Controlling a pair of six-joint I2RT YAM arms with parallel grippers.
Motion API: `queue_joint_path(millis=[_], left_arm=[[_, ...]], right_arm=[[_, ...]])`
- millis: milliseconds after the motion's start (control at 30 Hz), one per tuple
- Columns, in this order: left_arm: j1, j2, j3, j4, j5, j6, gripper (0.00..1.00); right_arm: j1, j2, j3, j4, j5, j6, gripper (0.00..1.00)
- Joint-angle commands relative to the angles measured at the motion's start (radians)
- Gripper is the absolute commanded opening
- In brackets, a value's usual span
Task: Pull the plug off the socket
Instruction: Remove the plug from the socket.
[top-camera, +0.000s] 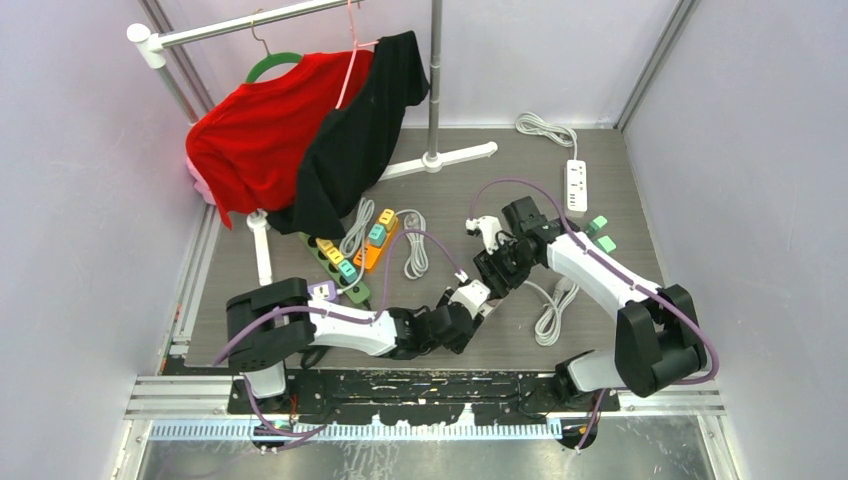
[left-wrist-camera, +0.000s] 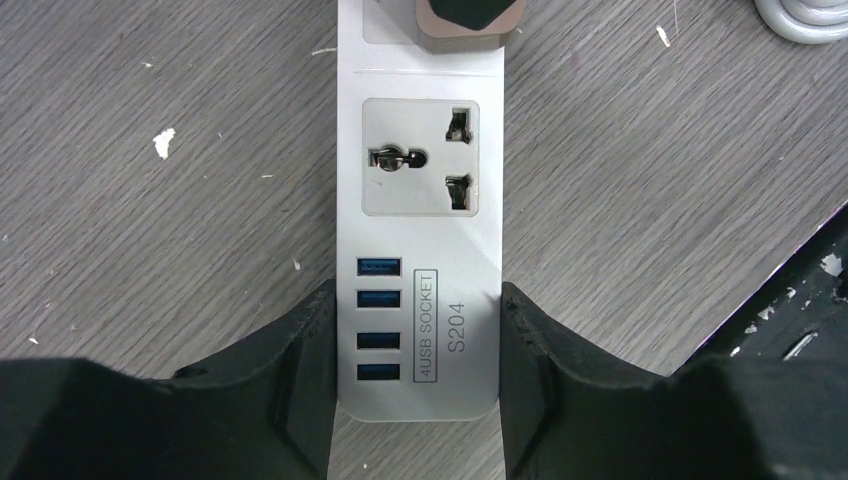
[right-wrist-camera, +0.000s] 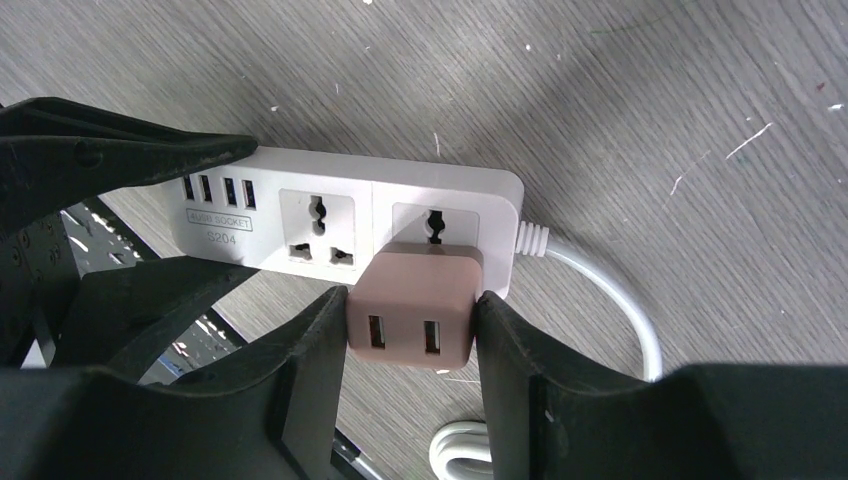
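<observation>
A white power strip (left-wrist-camera: 420, 250) labelled "4USB SOCKET S204" lies on the grey wood-grain table; it also shows in the right wrist view (right-wrist-camera: 300, 205) and the top view (top-camera: 470, 296). My left gripper (left-wrist-camera: 418, 350) is shut on its USB end, one finger pressed on each side. A brownish-pink USB plug (right-wrist-camera: 415, 305) sits in the strip's socket nearest the cord; its edge shows at the top of the left wrist view (left-wrist-camera: 468, 25). My right gripper (right-wrist-camera: 412, 335) is shut on this plug, fingers touching both sides. In the top view the right gripper (top-camera: 497, 270) is over the strip.
The strip's white cord (right-wrist-camera: 610, 300) runs off right and coils (top-camera: 553, 310) near the right arm. Another white strip (top-camera: 576, 185) lies at the back right. An orange strip (top-camera: 378, 240) and a green strip with coloured plugs (top-camera: 340, 268) lie left. A clothes rack (top-camera: 433, 90) holds shirts.
</observation>
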Motion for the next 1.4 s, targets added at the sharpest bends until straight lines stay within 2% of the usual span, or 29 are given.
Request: queue_joint_path(millis=[0, 100, 333, 400, 567, 667, 767, 967, 1100, 1267, 1367], left_arm=[[-0.001, -0.03, 0.0, 0.019, 0.002, 0.008, 0.0], [0.0, -0.026, 0.001, 0.012, -0.005, 0.008, 0.0], [0.009, -0.022, -0.02, 0.011, -0.011, -0.008, 0.0], [0.013, -0.025, -0.024, 0.009, -0.009, -0.012, 0.0], [0.022, -0.037, -0.041, 0.01, -0.003, -0.023, 0.0], [0.025, -0.045, -0.055, 0.025, 0.0, -0.024, 0.0], [0.026, -0.044, -0.051, 0.027, 0.008, -0.018, 0.0], [0.026, -0.018, 0.008, -0.01, 0.031, -0.015, 0.0], [0.026, -0.002, 0.012, -0.005, 0.032, -0.008, 0.0], [0.031, 0.001, -0.019, 0.028, 0.044, -0.007, 0.0], [0.038, 0.0, -0.027, 0.026, 0.048, -0.009, 0.0]], right_arm=[[0.041, 0.014, 0.013, 0.024, -0.046, 0.052, 0.02], [0.028, 0.007, 0.012, 0.072, 0.056, 0.094, 0.02], [-0.044, -0.013, 0.014, 0.063, 0.144, 0.082, 0.01], [-0.045, -0.006, 0.017, 0.046, 0.124, 0.074, 0.01], [-0.044, -0.005, 0.03, -0.014, -0.064, 0.026, 0.01], [-0.044, -0.021, 0.02, -0.007, -0.124, 0.023, 0.01], [-0.031, -0.031, -0.003, 0.041, -0.12, 0.059, 0.01], [0.037, -0.035, -0.029, 0.138, -0.011, 0.133, 0.01], [0.037, -0.029, 0.007, 0.094, -0.014, 0.109, 0.01], [-0.023, -0.01, 0.036, 0.044, -0.025, 0.093, 0.01], [-0.039, 0.005, 0.039, 0.038, 0.02, 0.093, 0.01]])
